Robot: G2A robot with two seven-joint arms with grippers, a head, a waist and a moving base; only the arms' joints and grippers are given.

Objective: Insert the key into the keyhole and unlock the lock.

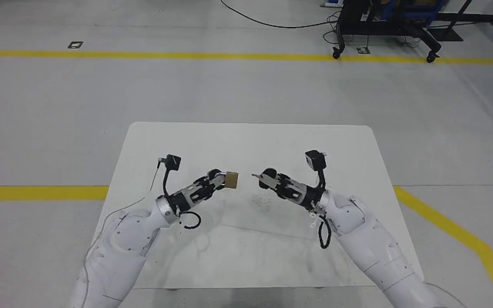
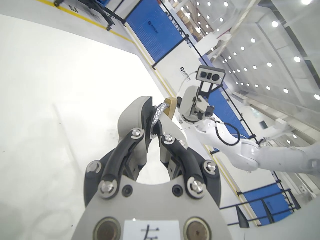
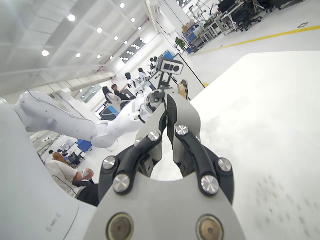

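From where I stand, both arms hang above the middle of the bench (image 1: 254, 254). The left gripper (image 2: 156, 117) is clamped on the steel shackle (image 2: 160, 108) of the brass lock (image 2: 171, 106), holding it clear of the bench with its body pointing toward 3 o'clock. The right gripper (image 3: 168, 106) has its fingers pressed tight together on what I take for the key (image 1: 259, 175), a thin tip poking toward 9 o'clock, just short of the lock and not touching it. I cannot make out the keyhole.

To insert it well, I'd say the key wants lining up square with the lock's end face. Then a slow push, with the left arm holding firm. A skewed entry could swing the lock on its shackle.

Nothing stands between key and lock. A wheeled cart (image 1: 385, 23) sits on the floor off at 1 o'clock, well apart.
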